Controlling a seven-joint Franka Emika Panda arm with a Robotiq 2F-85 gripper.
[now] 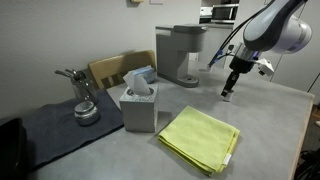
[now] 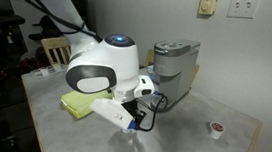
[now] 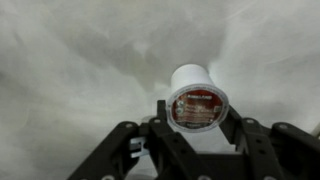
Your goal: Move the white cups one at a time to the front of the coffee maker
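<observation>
Gripper [image 3: 197, 110] clamped on a white cup [image 3: 190, 78] (reddish lid showing), coffee maker [image 1: 180, 55] at its ten o'clock in an exterior view, second cup [image 2: 214, 128] standing apart.

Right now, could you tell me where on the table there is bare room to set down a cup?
The widest bare patch lies to the right of the yellow cloth, toward the table's edge. Another surrounds the white cup near the table's edge. It is crowded around the tissue box and the dark mat beside it.
</observation>
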